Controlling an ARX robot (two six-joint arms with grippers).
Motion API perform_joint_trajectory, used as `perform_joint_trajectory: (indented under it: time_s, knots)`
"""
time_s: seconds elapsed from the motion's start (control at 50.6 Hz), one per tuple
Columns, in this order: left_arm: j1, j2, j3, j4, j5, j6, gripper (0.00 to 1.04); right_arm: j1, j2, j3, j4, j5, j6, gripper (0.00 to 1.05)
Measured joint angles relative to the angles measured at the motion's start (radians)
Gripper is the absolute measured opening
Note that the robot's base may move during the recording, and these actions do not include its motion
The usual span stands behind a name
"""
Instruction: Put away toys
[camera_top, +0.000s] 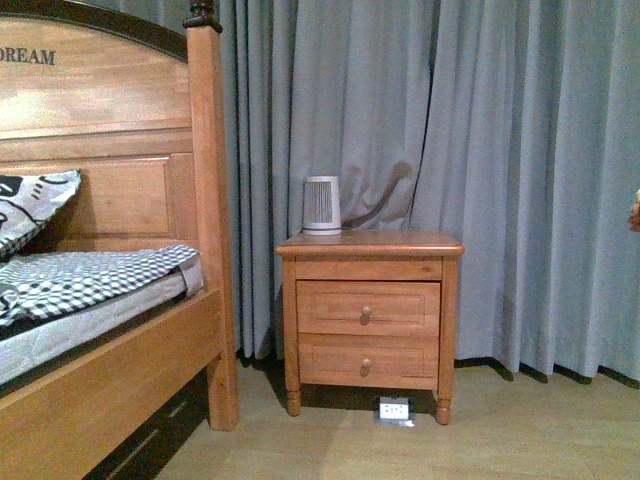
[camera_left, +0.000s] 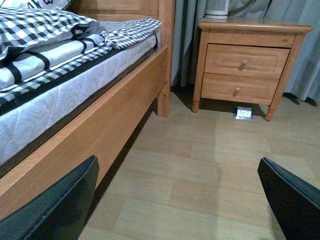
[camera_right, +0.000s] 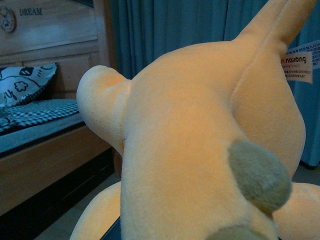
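The nightstand (camera_top: 370, 270) is warm honey-brown wood with matching knobs (camera_top: 365, 315). On it stands a white canister (camera_top: 322, 205) with grey vertical stripes. Behind it hangs a plain grey-blue curtain (camera_top: 500, 150). Under it lies a white socket (camera_top: 394, 409) on the pale tan plank floor (camera_top: 400, 450). Left of it, the bed frame (camera_top: 120, 370) is the same honey-brown, with dark lettering (camera_top: 27, 57) and a dark top trim. The pillow (camera_top: 30, 205) is white with black cartoon print, the blanket (camera_top: 90, 275) black-and-white check, and the mattress (camera_left: 65, 97) quilted white. The plush (camera_right: 190, 140) is orange-yellow with grey-green spots (camera_right: 259, 175) and a white tag (camera_right: 298, 64) lettered in orange. The left end effector (camera_left: 177, 165) has black fingers (camera_left: 55, 210).
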Motion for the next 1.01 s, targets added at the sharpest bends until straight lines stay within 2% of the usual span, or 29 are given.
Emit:
perform_joint_trajectory:
  time_s: [1.009]
  knots:
    - [0.000, 0.000, 0.000, 0.000, 0.000, 0.000, 0.99, 0.000, 0.000, 0.000, 0.000, 0.000, 0.000, 0.20]
